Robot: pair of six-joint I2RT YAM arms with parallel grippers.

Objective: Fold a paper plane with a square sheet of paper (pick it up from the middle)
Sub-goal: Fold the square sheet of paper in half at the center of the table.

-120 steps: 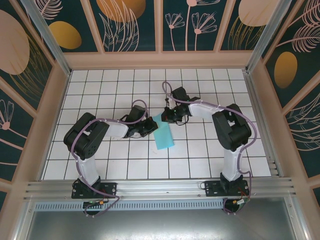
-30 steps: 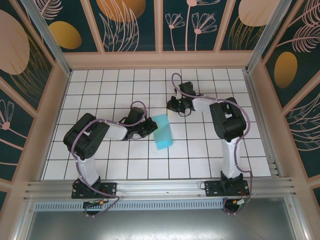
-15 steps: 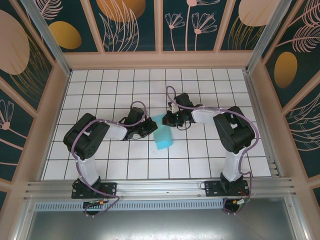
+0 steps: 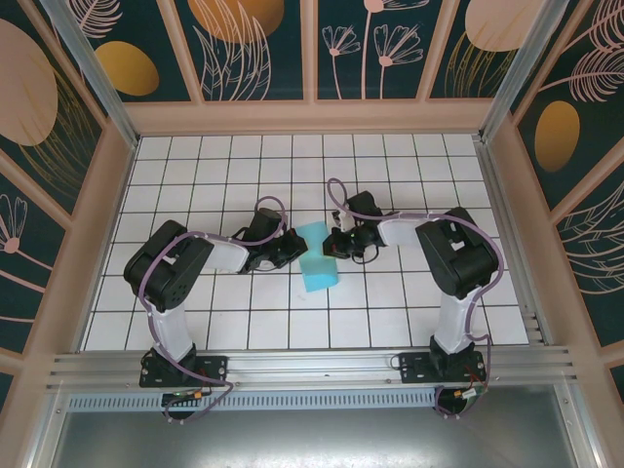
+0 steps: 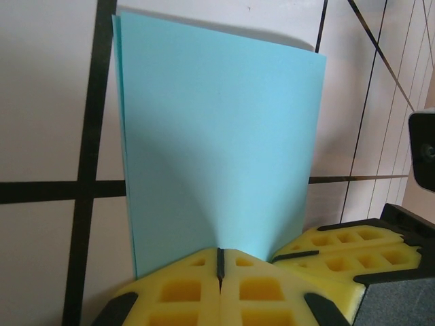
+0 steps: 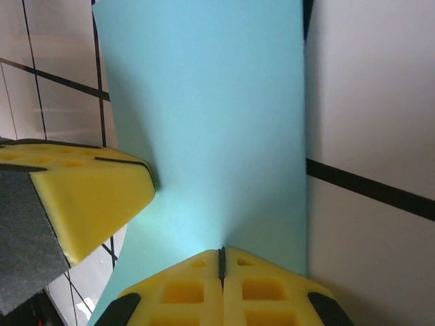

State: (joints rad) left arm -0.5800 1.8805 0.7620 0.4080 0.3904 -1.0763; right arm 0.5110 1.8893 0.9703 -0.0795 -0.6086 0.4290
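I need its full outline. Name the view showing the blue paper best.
Top external: the blue paper shows end to end, with the left end effector and right end effector at its middle. Both wrist views are close-ups; their yellow fingers hide its near end, and right wrist crops the far edge.

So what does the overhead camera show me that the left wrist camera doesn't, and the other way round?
Overhead gives the layout: the left arm and right arm bending in over the white tiled table, patterned walls around. The left wrist camera adds close detail: the left gripper, its yellow foam fingers shut on the near edge of the turquoise paper, and doubled layers along its left side. Shared: that folded paper, and the right gripper meeting it from the other side.
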